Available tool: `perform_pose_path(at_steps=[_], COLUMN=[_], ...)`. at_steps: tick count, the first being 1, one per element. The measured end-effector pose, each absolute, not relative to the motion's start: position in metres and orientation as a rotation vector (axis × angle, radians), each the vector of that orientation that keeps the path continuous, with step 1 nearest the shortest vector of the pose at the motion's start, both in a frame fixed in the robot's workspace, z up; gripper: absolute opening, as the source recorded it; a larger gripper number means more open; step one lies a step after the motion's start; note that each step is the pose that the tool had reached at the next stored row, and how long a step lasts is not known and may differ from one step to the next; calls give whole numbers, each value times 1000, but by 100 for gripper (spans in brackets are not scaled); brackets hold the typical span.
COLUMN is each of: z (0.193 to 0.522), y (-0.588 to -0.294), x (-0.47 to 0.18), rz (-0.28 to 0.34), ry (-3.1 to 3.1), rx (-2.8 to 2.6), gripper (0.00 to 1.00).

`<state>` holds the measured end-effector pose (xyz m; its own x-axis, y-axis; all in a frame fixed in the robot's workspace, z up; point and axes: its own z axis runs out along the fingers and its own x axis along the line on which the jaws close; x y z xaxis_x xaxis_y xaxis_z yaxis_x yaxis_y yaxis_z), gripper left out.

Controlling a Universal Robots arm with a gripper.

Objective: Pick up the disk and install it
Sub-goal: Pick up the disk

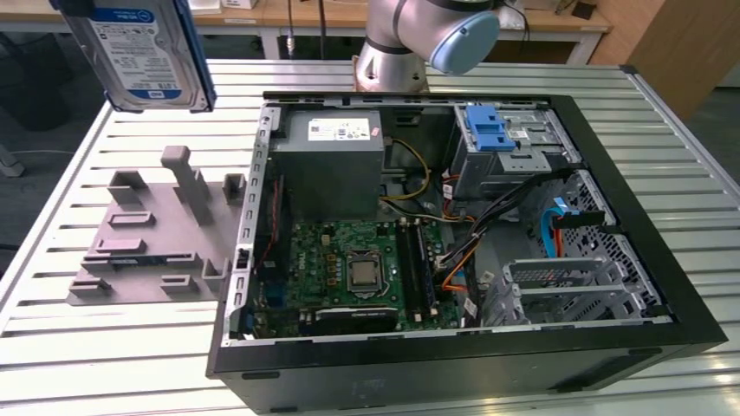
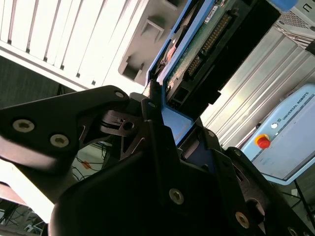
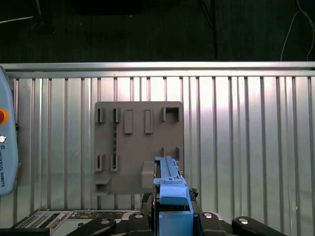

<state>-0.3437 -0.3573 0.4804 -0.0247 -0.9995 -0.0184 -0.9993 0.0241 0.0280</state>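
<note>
The disk (image 1: 151, 52), a silver hard drive with a white-and-blue label and a blue rail frame, hangs upright high above the grey holder plate (image 1: 151, 234) at the exterior view's left. In the second wrist view my gripper (image 2: 160, 105) is shut on the disk (image 2: 197, 44), its black fingers (image 2: 147, 113) clamping the blue frame's end. In the first wrist view the disk (image 3: 170, 184) appears edge-on, rising out of my gripper (image 3: 172, 216) above the holder plate (image 3: 140, 147). The open computer case (image 1: 647, 286) lies to the exterior view's right of the disk.
Inside the case sit a grey power supply (image 1: 329, 160), a motherboard (image 1: 359, 269), cables and a drive cage with a blue latch (image 1: 491, 130). The robot's base (image 1: 393, 43) stands behind the case. A teach pendant (image 3: 7, 147) lies on the slatted metal table (image 3: 246, 147).
</note>
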Motion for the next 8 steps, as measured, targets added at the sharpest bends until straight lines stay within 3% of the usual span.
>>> perform_pose_path(at_steps=[8], z=[480], y=[-358], x=[-342], rz=[-52], ry=[-2243], rx=[2189], gripper=[36])
